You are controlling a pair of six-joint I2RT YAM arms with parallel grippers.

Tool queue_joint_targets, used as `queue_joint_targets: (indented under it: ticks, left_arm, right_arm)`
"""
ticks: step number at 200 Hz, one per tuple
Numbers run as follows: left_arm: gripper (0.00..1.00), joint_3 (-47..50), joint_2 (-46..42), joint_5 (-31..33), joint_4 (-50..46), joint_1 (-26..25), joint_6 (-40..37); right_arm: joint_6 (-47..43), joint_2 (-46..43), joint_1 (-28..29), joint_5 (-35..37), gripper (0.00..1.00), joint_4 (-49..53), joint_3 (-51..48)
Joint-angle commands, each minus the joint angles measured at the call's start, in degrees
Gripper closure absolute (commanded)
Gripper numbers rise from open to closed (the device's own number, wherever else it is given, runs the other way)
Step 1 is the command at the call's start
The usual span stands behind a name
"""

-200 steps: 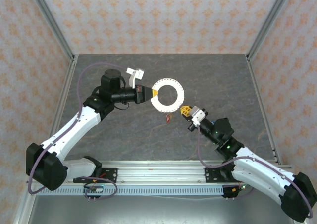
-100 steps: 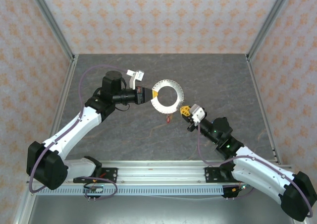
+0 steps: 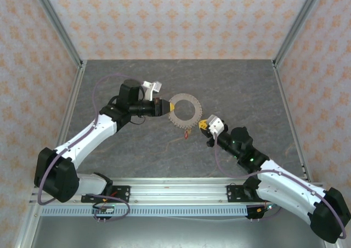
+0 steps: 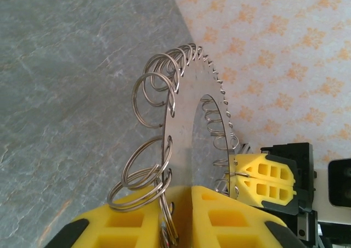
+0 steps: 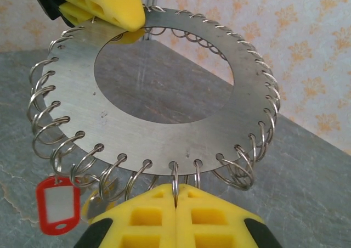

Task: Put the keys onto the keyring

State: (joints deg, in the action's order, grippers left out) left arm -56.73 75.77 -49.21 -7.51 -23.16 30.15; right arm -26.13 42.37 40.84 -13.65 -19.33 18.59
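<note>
Keyring (image 5: 219, 133) hangs at centre frame in the overhead view, its left rim clamped between the yellow fingers (image 4: 126, 226) of the left gripper (image 3: 164, 107). At the bottom of its own wrist view, the right gripper (image 5: 175, 197) has its fingers pressed together on one wire loop (image 5: 175, 175) on the disc's lower rim. A red key tag (image 5: 55, 203) dangles from a loop at lower left. Threading appears to be under way. To do it well, the left arm should hold the disc steady while the right works the pinched loop gently, pulling along the coil rather than twisting, so neighbouring loops do not snag.
</note>
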Motion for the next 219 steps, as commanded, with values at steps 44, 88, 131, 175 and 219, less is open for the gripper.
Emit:
queue_joint_targets:
  ticks: [44,88,131,175,219]
  left_arm:
    - [0.9,-1.13,1.6,0.48,-2.02,0.15,-0.99]
    - [0.69,-2.51,3.02,0.94,-5.08,0.14,-1.79]
    - [0.67,-1.89,4.54,3.67,-6.55,0.14,-2.28]
    - [0.6,0.94,6.55,8.61,-8.43,0.18,-3.4]
    - [0.57,7.81,8.08,9.07,-1.26,0.16,-0.37]
  right_arm:
    - [-0.06,-0.02,0.32,4.89,1.0,0.7,2.85]
    - [3.03,1.48,0.31,-0.25,1.0,-0.5,3.81]
    - [5.1,4.06,0.44,-2.14,1.0,2.66,5.18]
    - [9.72,5.76,0.22,0.89,1.0,4.05,5.36]
    - [11.65,9.44,0.05,0.5,1.0,5.63,4.36]
